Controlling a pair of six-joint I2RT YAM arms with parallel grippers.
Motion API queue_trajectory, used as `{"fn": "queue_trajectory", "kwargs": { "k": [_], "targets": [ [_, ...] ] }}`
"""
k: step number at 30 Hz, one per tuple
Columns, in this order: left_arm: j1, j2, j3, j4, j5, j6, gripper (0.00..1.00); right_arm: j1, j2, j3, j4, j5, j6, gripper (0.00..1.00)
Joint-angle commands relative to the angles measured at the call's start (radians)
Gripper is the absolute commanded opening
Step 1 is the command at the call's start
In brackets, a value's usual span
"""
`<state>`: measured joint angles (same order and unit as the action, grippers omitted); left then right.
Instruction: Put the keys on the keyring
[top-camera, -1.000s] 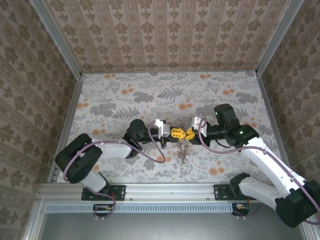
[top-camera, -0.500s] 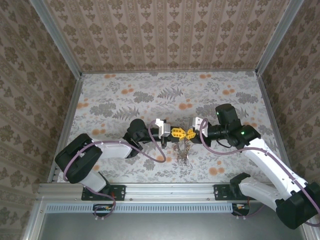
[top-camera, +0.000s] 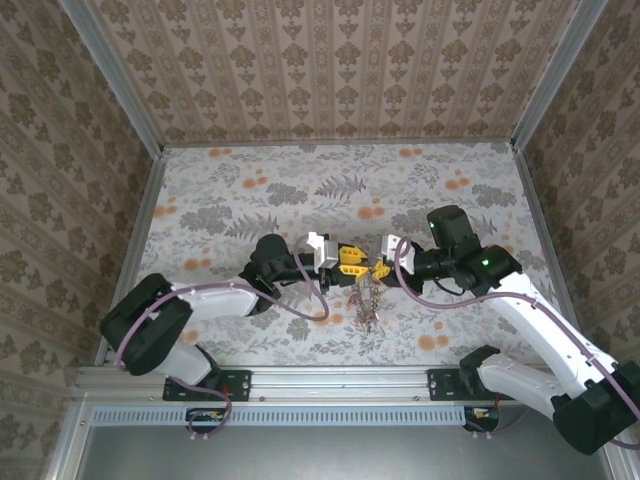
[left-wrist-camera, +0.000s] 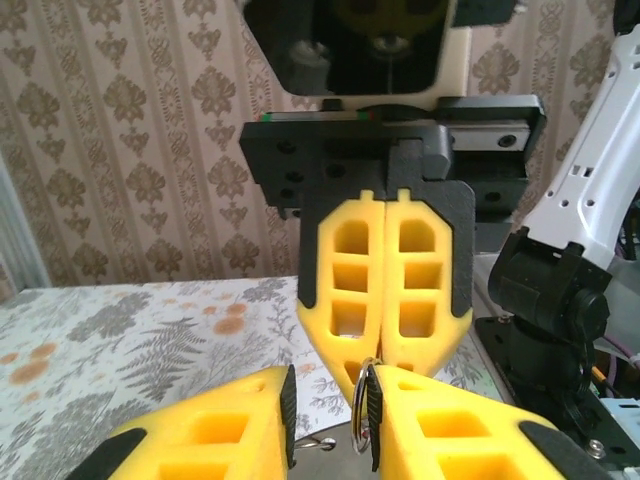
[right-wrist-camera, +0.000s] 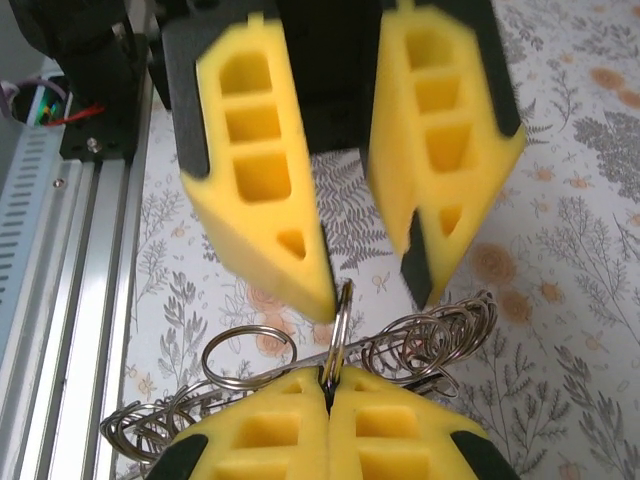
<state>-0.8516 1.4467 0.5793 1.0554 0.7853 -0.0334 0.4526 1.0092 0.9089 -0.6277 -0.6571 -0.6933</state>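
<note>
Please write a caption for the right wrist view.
Right gripper, shut on a thin grey metal ring, holds it between the jaws of the open left gripper.

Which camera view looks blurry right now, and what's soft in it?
Right wrist view: the left gripper looks smeared and soft, the metal rings below it crisper. Left wrist view: the right gripper is sharp. Top view: even light, no glare.

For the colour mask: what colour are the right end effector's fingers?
Bright yellow fingers, clearest in left wrist view.
</note>
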Motion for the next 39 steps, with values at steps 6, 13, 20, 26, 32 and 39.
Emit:
{"fn": "queue_trajectory", "kwargs": {
  "k": [6,13,20,26,32,39],
  "targets": [
    [0.007,-0.178,0.038,-0.483,-0.027,0.184,0.32,0.1,0.067,0.111,-0.153,0.261,-0.047,0.0],
    [0.007,-0.181,0.068,-0.606,-0.023,0.237,0.32,0.127,0.099,0.146,-0.173,0.296,-0.055,0.0],
    [-0.012,-0.142,0.097,-0.601,-0.037,0.242,0.33,0.162,0.127,0.165,-0.198,0.304,-0.081,0.0],
    [-0.019,-0.116,0.105,-0.609,-0.013,0.281,0.32,0.17,0.131,0.171,-0.194,0.293,-0.078,0.0],
    [-0.024,-0.111,0.097,-0.611,-0.003,0.312,0.29,0.173,0.129,0.174,-0.197,0.283,-0.072,0.0],
    [-0.035,-0.094,0.125,-0.639,-0.003,0.34,0.25,0.187,0.144,0.187,-0.195,0.279,-0.072,0.0]
  ]
}}
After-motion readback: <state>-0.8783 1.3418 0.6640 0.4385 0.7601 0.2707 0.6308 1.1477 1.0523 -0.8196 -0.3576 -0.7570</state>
